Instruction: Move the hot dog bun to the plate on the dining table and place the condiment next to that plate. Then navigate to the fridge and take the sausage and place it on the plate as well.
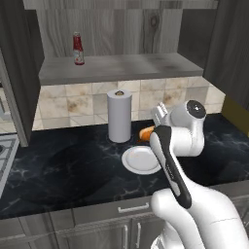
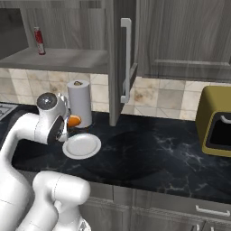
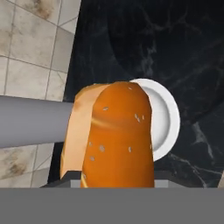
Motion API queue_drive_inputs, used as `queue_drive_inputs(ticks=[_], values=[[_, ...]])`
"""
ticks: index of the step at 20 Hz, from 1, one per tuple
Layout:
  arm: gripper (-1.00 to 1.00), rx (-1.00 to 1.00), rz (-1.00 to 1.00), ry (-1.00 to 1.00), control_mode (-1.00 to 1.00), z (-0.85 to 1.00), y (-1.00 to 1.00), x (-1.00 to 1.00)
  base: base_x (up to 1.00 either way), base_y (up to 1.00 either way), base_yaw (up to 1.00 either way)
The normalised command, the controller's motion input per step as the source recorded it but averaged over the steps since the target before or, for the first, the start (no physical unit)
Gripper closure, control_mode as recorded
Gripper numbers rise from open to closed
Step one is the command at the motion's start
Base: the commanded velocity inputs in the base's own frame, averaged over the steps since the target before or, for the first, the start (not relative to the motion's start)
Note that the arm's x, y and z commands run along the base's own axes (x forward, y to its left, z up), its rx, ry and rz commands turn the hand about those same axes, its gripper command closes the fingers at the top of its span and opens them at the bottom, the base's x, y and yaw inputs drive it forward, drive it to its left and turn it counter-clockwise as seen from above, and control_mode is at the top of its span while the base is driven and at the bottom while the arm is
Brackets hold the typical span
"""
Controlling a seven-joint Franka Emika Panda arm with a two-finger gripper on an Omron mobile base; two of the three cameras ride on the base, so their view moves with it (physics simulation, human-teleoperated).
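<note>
Hand view has the bun (image 3: 116, 135) pressed right up against the lens, rising from between the pincer's tips, so the pincer (image 1: 156, 127) is clenched on the bun and carries it clear of the black counter (image 1: 73, 170). Below the pincer lies a plain white plate (image 1: 141, 160), and just beside it stands a paper towel roll (image 1: 119, 115). Well above and off to one side, the ketchup (image 1: 78, 48) waits upright on an open cabinet shelf (image 1: 121, 68).

Judging by this, only the bun's pickup is done. Still to come: carrying it to the marbled plate on the dining table, fetching the ketchup to sit beside that plate, then the fridge trip for the sausage.
</note>
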Motion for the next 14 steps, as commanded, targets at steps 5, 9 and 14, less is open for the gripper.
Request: queue_drive_inputs(ticks=[5,9,14], values=[[1.00,0.00,0.00,0.00,1.00,0.00,0.00,0.00,-0.62,0.12,0.12],[1.00,0.00,0.00,0.00,1.00,0.00,0.00,0.00,-0.63,0.30,0.32],[1.00,0.00,0.00,0.00,1.00,0.00,0.00,0.00,-0.52,0.48,0.52]])
